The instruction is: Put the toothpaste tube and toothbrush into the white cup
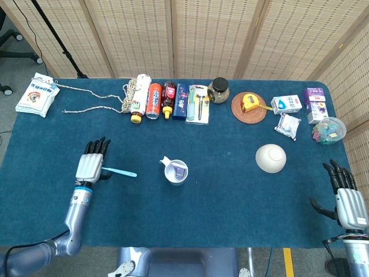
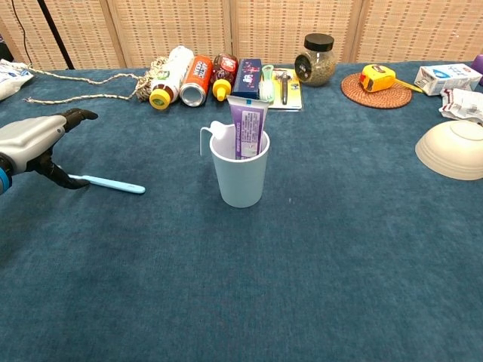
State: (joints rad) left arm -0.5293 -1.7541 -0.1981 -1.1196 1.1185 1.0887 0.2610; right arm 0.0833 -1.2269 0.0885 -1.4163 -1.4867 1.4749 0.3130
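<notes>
The white cup point(image 2: 241, 175) stands mid-table with the purple toothpaste tube point(image 2: 246, 127) upright inside it; in the head view the cup point(image 1: 176, 172) shows from above. A light blue toothbrush point(image 2: 109, 183) lies flat on the blue cloth left of the cup, also seen in the head view as the toothbrush point(image 1: 119, 172). My left hand point(image 1: 90, 164) hovers over the brush's left end with fingers stretched forward and apart; its thumb point(image 2: 62, 176) touches that end. My right hand point(image 1: 347, 198) hovers at the table's front right corner, fingers spread, holding nothing.
Along the back edge stand bottles and cans point(image 1: 151, 99), a razor pack point(image 1: 198, 103), a jar point(image 1: 219, 90), a tape measure on a coaster point(image 1: 249, 106) and small boxes point(image 1: 286, 104). A cream bowl point(image 1: 270, 157) lies upside down right of the cup. A rope point(image 1: 92, 98) trails at the back left.
</notes>
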